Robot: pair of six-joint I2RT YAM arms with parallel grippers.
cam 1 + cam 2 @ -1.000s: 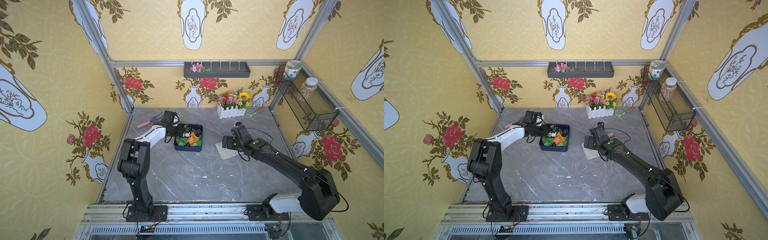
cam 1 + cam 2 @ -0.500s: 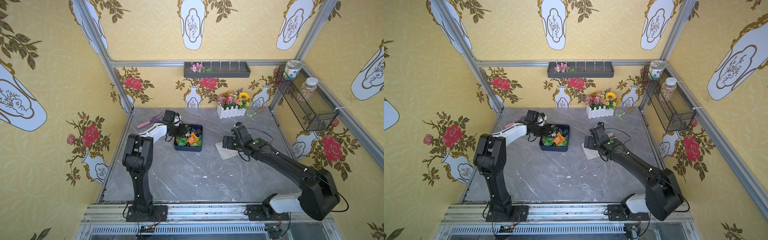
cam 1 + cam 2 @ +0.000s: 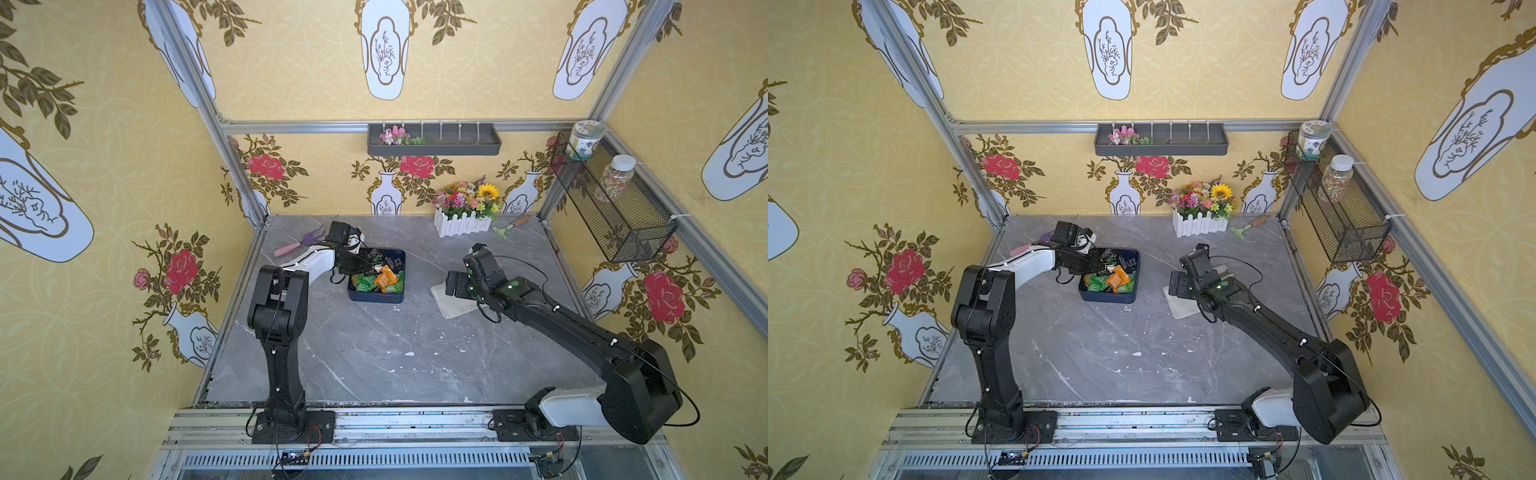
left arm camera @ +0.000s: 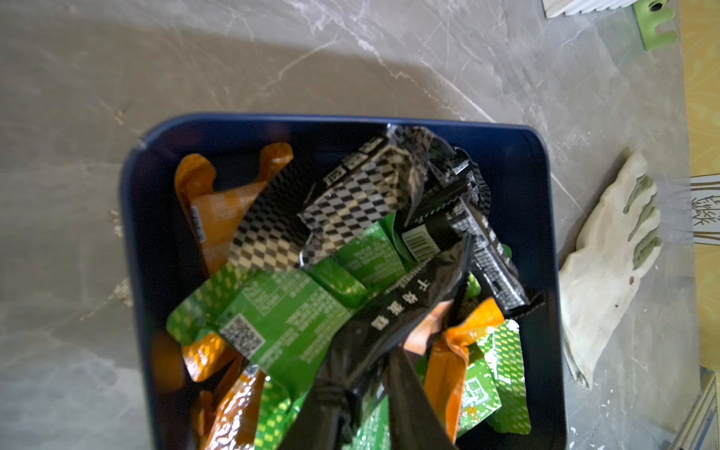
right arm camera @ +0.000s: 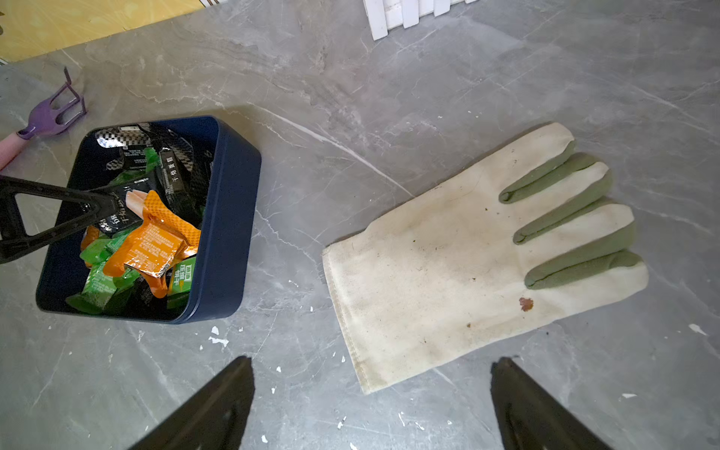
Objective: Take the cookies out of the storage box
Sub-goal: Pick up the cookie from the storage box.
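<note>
Reaching into the storage box (image 3: 377, 297) from its left side with the left gripper (image 5: 113, 202), tips drawn nearly together, seemingly pinching a black packet (image 4: 409, 307) at the middle of the pile, though blurred up close. Keeping the cookies (image 3: 380, 279), green, orange and black, heaped inside the box. Hanging to the right of the box with the right gripper (image 5: 374, 360), claw spread wide above the cuff of a pale glove (image 5: 467, 253) lying flat near the box.

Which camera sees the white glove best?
The right wrist view. There the glove lies whole and close, with its green finger sides and its stains plain to see. The left wrist view shows it smaller and slantwise. In both top views the right arm hides part of it.
</note>
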